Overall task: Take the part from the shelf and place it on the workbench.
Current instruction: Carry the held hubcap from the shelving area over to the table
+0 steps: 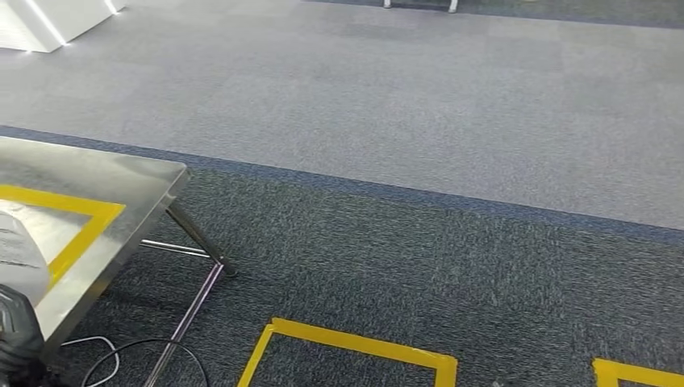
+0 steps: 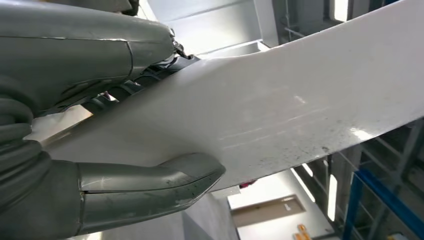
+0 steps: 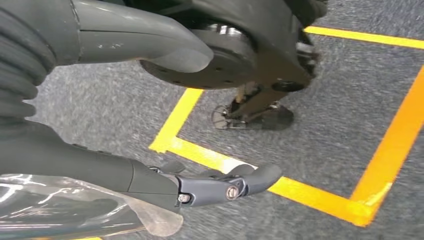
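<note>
Part (image 2: pixel 280 110), smooth white curved panel with scuffs, gripped by left robot hand (image 2: pixel 100 120).

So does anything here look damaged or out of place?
Mostly no. The white part held by the left hand shows scuffs and dark specks, and a loose cable lies on the carpet under the workbench.

— What sort of place are you running this in?
— You're in an industrial workshop or test hall; grey carpet tile floor (image 1: pixel 419 97) marked out with yellow tape boxes (image 1: pixel 355 345); a stainless steel workbench (image 1: pixel 121 173) carries the same tape; in your left wrist view, blue steel racking (image 2: pixel 385 200) and long ceiling strip lights (image 2: pixel 331 197) show.
</note>
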You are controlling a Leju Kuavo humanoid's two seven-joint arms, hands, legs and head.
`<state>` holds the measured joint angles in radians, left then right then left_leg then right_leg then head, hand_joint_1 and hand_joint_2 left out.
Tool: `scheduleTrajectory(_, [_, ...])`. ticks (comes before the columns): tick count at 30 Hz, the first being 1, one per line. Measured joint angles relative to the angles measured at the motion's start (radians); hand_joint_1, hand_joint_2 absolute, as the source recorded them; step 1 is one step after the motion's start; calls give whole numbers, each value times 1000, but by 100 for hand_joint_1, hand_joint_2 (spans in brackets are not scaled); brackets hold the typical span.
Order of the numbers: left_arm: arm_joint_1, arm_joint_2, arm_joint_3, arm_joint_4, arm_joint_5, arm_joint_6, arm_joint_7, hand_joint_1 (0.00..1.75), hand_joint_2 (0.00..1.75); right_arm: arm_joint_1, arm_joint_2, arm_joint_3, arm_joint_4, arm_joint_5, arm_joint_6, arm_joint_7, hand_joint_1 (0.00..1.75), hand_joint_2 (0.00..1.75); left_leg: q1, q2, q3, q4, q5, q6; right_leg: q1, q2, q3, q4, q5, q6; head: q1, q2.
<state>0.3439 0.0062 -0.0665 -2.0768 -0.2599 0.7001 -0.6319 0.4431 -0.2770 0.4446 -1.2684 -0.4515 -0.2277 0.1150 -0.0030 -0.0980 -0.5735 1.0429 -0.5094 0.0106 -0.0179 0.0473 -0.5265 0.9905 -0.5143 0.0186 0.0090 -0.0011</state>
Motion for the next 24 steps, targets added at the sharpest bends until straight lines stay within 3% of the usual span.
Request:
scheduleTrajectory(3, [-1,2,7,-3,-1,0,2,175,175,-6,-13,26,-4,-27,-20,-6,0,175,0,72,-82,171,-80,-12,2,-43,17,-5,-10,-10,-4,0])
scheduleTrajectory(5, [0,2,8,-3,-5,0,5,175,175,-14,-30,59,-4,-70,-49,-19,0,175,2,84,-131,257,-96,-16,4,-72,27,-5,-23,-11,-4,0])
scheduleTrajectory(6, [0,2,8,-3,-7,0,7,175,175,-20,-39,77,-4,-89,-62,-25,0,175,3,87,-129,247,-75,-16,4,-86,33,-5,-30,-9,-4,0])
scheduleTrajectory(7, [0,3,8,-3,-9,0,9,175,175,-26,-47,94,-5,-103,-71,-30,0,175,3,92,-108,199,-40,-14,5,-99,41,-5,-39,-8,-4,0])
scheduleTrajectory(9, [0,3,8,-3,-10,0,11,175,175,-35,-59,120,-6,-115,-79,-35,0,175,-4,133,-44,66,18,-4,7,-122,61,-6,-57,-2,-4,0])
scheduleTrajectory(11, [-1,3,8,-4,-12,0,12,175,175,-42,-69,138,-7,-123,-83,-38,0,175,-15,166,-10,1,25,10,11,-143,77,-8,-71,7,-4,0])
scheduleTrajectory(13, [-1,3,8,-5,-13,0,13,175,175,-53,-77,157,-8,-143,-94,-46,0,175,-18,152,-5,-6,19,22,10,-157,95,-7,-74,18,-4,0])
scheduleTrajectory(14, [0,3,8,-7,-14,0,13,175,175,-61,-82,169,-9,-160,-104,-55,0,175,-16,141,1,-11,19,27,8,-152,100,0,-76,22,-4,0])
scheduleTrajectory(15, [-1,3,8,-8,-17,0,13,175,175,-69,-88,184,-10,-182,-116,-66,0,175,-12,131,8,-17,18,31,6,-132,96,22,-83,25,-3,0])
scheduleTrajectory(16, [-4,2,8,-10,-20,0,12,175,175,-78,-94,200,-12,-207,-129,-81,0,175,-9,121,15,-21,18,35,5,-107,76,58,-97,28,-1,0])
scheduleTrajectory(18, [-9,1,8,-11,-29,0,6,175,175,-94,-109,239,-12,-277,-160,-122,0,175,-5,102,21,-25,13,42,3,-61,0,177,-147,32,2,0])
scheduleTrajectory(20, [-10,-4,9,-11,-40,0,-7,175,175,-105,-126,279,-12,-363,-191,-176,0,175,-4,77,25,-24,8,45,3,-51,-81,276,-176,37,3,0])
scheduleTrajectory(21, [-10,-7,9,-11,-44,0,-13,175,175,-110,-134,297,-12,-404,-204,-206,0,175,-3,62,30,-24,4,44,2,-49,-104,283,-162,38,3,0])
scheduleTrajectory(22, [-9,-10,9,-11,-47,0,-16,175,175,-115,-142,311,-13,-439,-216,-234,0,175,-1,47,37,-24,-1,41,1,-47,-107,251,-124,40,3,0])
scheduleTrajectory(23, [-9,-12,10,-11,-47,0,-19,175,175,-120,-149,323,-14,-470,-225,-261,0,175,2,34,47,-24,-8,37,-1,-38,-96,190,-68,42,4,0])
scheduleTrajectory(24, [-10,-14,10,-12,-48,0,-20,175,175,-126,-155,333,-15,-495,-229,-284,0,175,4,22,52,-23,-14,32,-5,-13,-82,132,-25,46,4,0])
